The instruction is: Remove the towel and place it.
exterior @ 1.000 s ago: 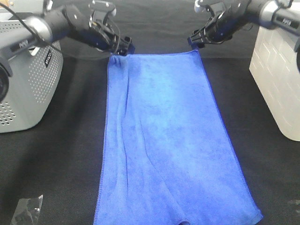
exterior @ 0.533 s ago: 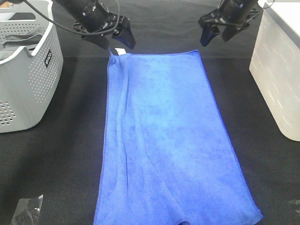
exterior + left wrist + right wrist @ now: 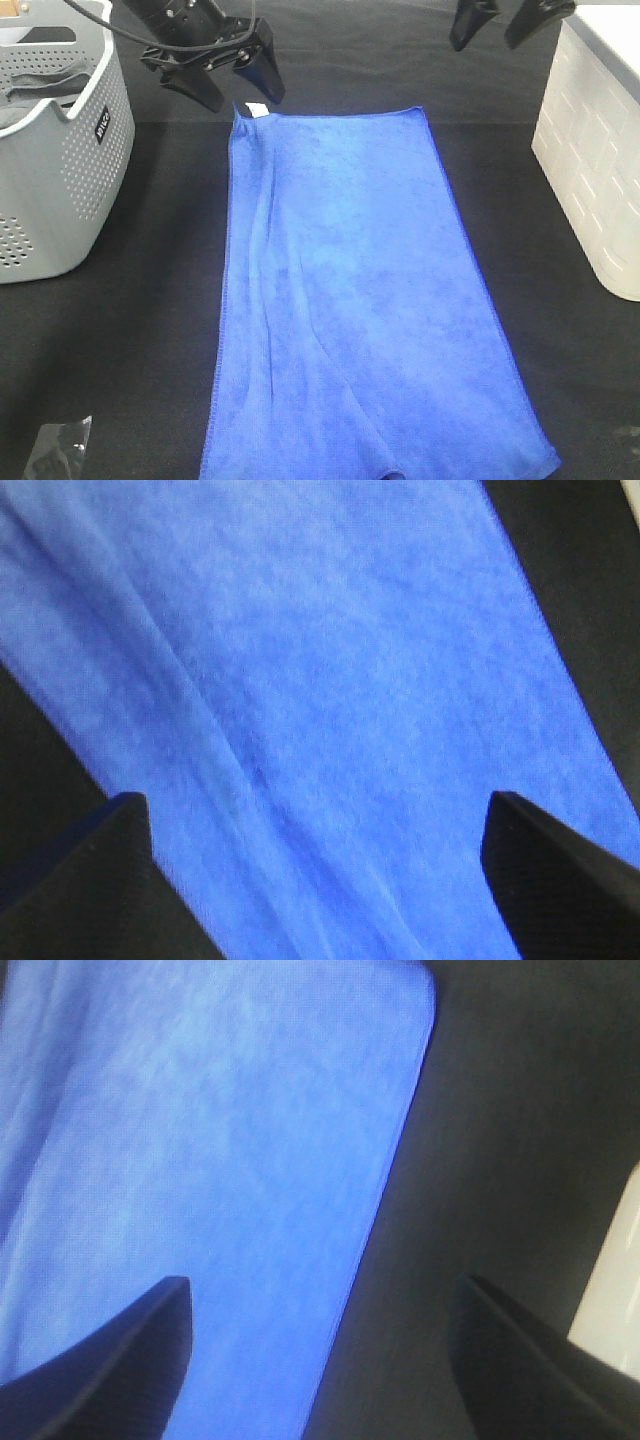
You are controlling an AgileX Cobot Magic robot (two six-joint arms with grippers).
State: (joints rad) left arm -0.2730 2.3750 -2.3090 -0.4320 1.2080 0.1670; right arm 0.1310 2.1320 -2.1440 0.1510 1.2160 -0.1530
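The blue towel point(image 3: 350, 300) lies spread flat on the black table, long side running from the far edge to the near edge, with a small white tag point(image 3: 256, 109) at its far left corner. My left gripper point(image 3: 238, 84) hovers open well above that corner, holding nothing. High over the far right corner my right gripper point(image 3: 500, 20) is open and empty too. In the left wrist view the towel point(image 3: 330, 690) fills the space between the two dark fingertips point(image 3: 90, 880). The right wrist view shows the towel's edge point(image 3: 210, 1160) and bare table.
A grey perforated basket point(image 3: 60, 150) with a grey cloth inside stands at the left. A white bin point(image 3: 595, 170) stands at the right. A crumpled clear wrapper point(image 3: 55, 450) lies at the near left corner.
Both grippers have let go of the towel's far corners and risen away from it. The towel has stayed flat in place.
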